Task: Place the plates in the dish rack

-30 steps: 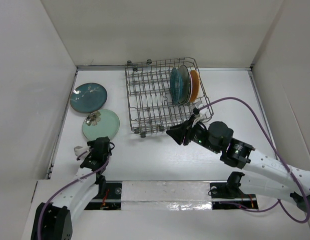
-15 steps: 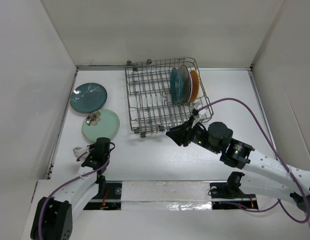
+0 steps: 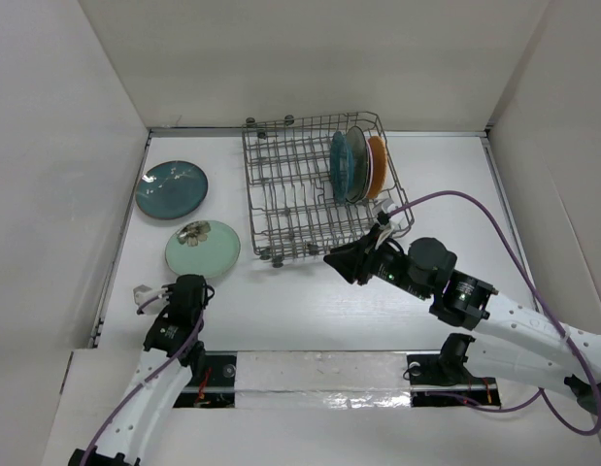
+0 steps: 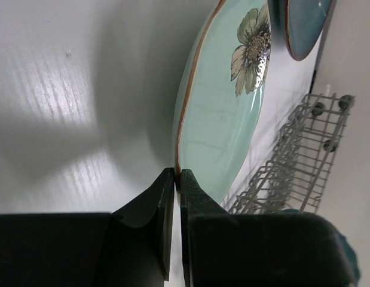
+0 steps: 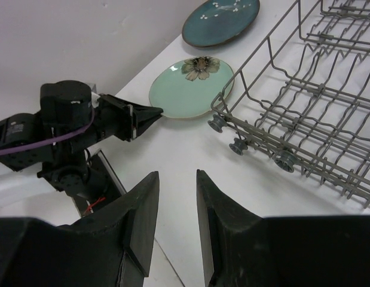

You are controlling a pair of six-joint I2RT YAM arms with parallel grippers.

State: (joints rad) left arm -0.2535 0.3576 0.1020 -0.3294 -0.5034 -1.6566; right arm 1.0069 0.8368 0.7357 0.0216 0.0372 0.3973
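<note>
The pale mint plate [image 3: 203, 248] with a flower print lies left of the dish rack [image 3: 300, 199]. My left gripper [image 3: 194, 282] is shut on its near rim, seen close in the left wrist view [image 4: 177, 174], where the mint plate [image 4: 223, 119] stretches away from the jaws. The dark teal speckled plate [image 3: 171, 187] lies flat behind it. Three plates stand in the rack's right end: scalloped teal [image 3: 338, 165], a greyish one [image 3: 355, 160] and orange-brown [image 3: 378, 163]. My right gripper [image 3: 331, 260] is open and empty in front of the rack [image 5: 177, 173].
White walls close in the table on the left, back and right. The rack's left rows of tines [image 3: 281, 184] hold nothing. The rack's near corner with its small wheels [image 5: 238, 146] is close to the mint plate [image 5: 190, 89].
The mint plate has shifted a little to the right and nearer, with my left gripper on its rim. The left arm has drawn back. The right arm has barely moved.
</note>
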